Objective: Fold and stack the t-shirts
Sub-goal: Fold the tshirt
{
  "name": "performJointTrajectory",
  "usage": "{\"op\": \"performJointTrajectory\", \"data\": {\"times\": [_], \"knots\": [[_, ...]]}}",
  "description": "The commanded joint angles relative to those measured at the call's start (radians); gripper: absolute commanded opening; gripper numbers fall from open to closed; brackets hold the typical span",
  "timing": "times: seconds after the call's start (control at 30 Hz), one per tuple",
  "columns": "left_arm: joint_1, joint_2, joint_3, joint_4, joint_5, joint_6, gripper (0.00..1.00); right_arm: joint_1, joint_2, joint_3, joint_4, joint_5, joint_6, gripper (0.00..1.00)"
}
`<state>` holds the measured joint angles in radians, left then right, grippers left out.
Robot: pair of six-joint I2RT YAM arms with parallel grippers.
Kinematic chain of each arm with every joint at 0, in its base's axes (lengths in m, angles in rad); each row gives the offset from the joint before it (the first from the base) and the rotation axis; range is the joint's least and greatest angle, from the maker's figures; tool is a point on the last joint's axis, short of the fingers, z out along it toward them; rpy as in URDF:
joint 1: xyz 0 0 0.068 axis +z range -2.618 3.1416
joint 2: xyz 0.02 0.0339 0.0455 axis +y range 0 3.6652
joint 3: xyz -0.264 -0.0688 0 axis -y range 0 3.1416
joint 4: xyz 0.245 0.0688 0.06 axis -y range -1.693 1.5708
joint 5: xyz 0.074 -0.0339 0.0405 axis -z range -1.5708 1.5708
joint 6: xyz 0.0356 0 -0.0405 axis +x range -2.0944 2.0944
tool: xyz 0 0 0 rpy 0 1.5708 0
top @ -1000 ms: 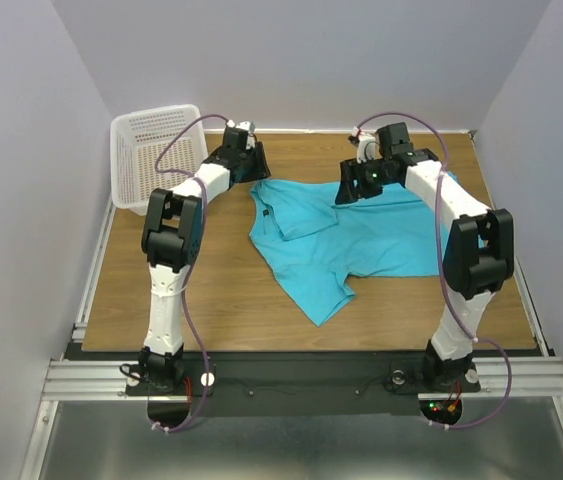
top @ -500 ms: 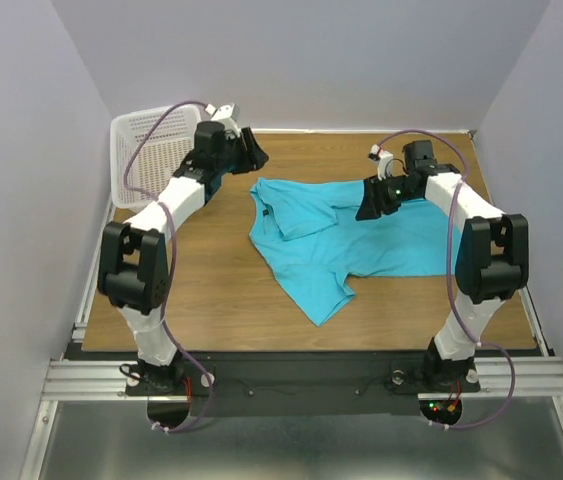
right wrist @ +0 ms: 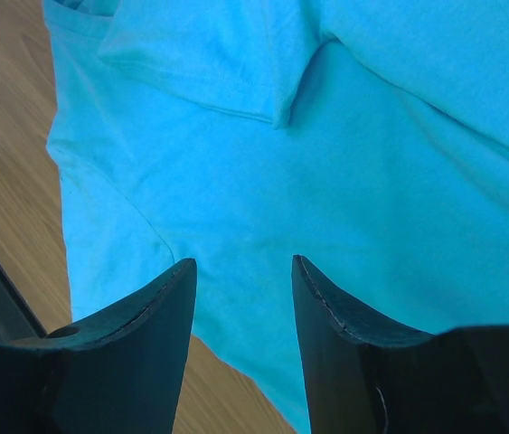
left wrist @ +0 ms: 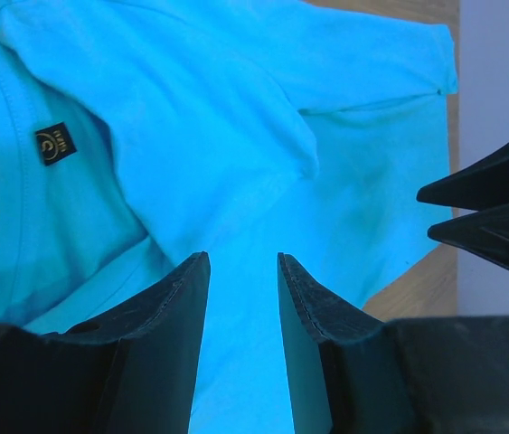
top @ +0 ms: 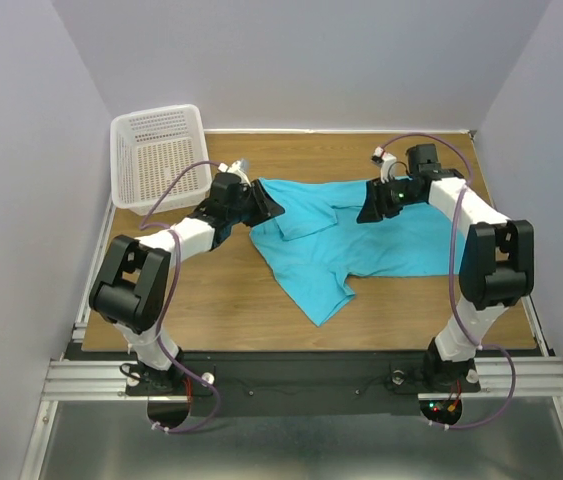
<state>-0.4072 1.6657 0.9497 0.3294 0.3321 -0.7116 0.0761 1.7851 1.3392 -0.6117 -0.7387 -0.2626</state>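
Top external view: one turquoise t-shirt (top: 361, 240) is seen lying partly folded over on the wooden table (top: 211, 290), to the right of the white basket (top: 156, 155). The left gripper (top: 267, 206) is held low over the shirt edge nearest the basket, with its fingers spread apart and nothing pinched. The right gripper (top: 369, 207) is held over the shirt farther from the basket, with its fingers also spread and nothing pinched.
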Motion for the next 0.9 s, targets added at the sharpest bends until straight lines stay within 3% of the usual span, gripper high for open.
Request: {"op": "performJointTrajectory", "data": {"times": [0.0, 0.27, 0.87], "knots": [[-0.019, 0.022, 0.006, 0.092, -0.013, -0.028, 0.47, -0.021, -0.055, -0.012, 0.059, -0.031, 0.014, 0.52], [-0.044, 0.083, 0.009, 0.074, 0.022, 0.026, 0.47, -0.047, -0.056, -0.017, 0.070, -0.068, 0.034, 0.52], [-0.081, 0.150, 0.050, -0.043, -0.053, 0.150, 0.50, -0.068, -0.044, -0.015, 0.076, -0.105, 0.052, 0.52]]}}
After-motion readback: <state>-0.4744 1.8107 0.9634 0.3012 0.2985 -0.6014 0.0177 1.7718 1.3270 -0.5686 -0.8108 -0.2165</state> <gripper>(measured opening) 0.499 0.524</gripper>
